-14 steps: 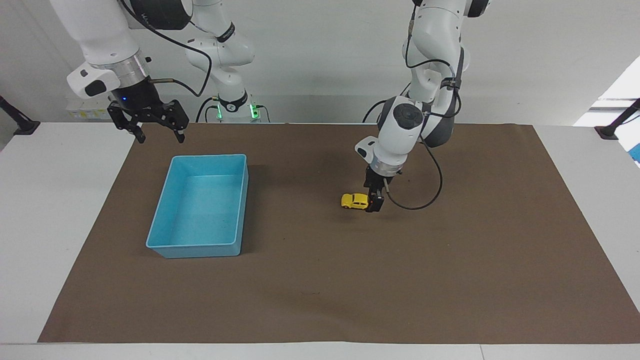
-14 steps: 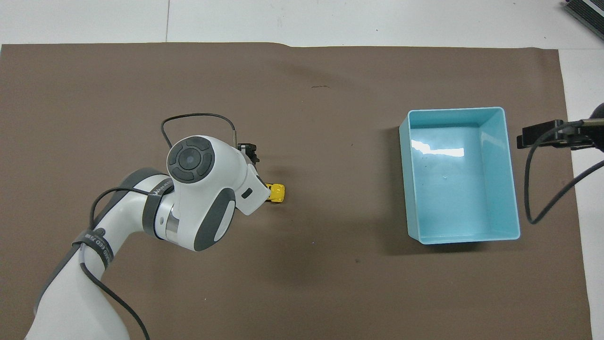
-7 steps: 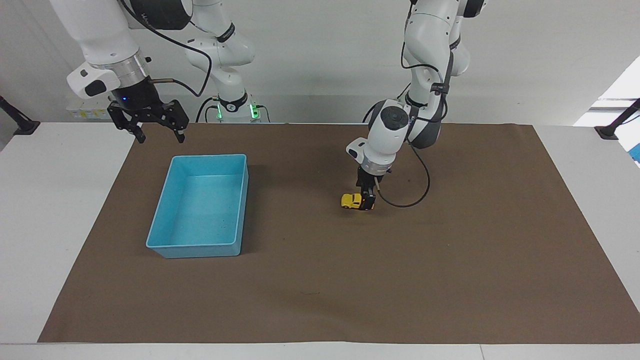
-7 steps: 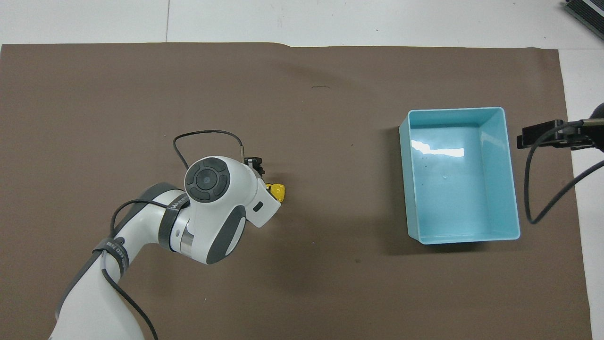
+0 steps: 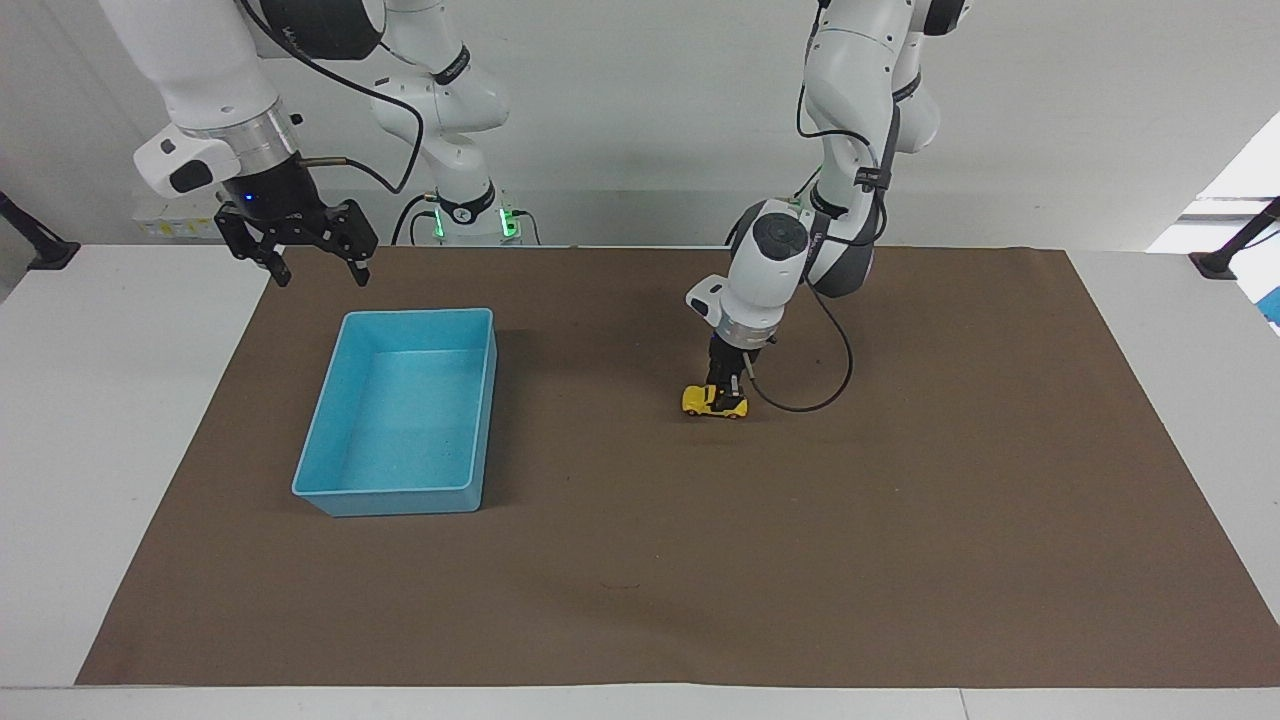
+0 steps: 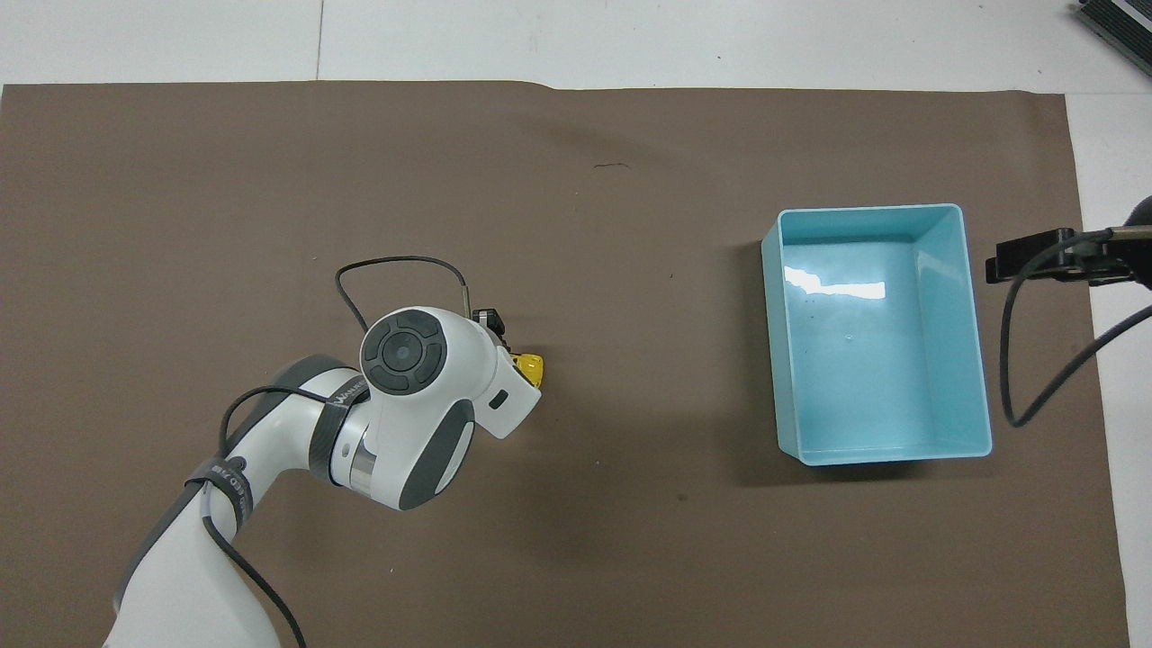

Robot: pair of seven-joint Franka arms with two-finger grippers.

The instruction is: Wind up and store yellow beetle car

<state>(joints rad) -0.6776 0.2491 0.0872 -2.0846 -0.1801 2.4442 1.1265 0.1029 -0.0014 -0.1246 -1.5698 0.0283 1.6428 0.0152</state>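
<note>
The yellow beetle car (image 5: 714,402) stands on the brown mat near the table's middle, level with the blue bin. My left gripper (image 5: 724,390) points straight down on the car, its fingers closing around the car's body, and the wheels rest on the mat. In the overhead view my left wrist covers most of the car, and only its yellow end (image 6: 532,366) shows. My right gripper (image 5: 303,262) hangs open and holds nothing, in the air over the mat's edge at the robots' end of the blue bin.
The blue bin (image 5: 418,314) sits open-topped on the brown mat (image 5: 900,550) toward the right arm's end, with nothing in it. A black cable (image 5: 800,405) loops from my left wrist down close to the mat beside the car.
My left gripper slid from beside the car onto it, came down and began closing around its body. The car has stayed in place. The right arm has not moved.
</note>
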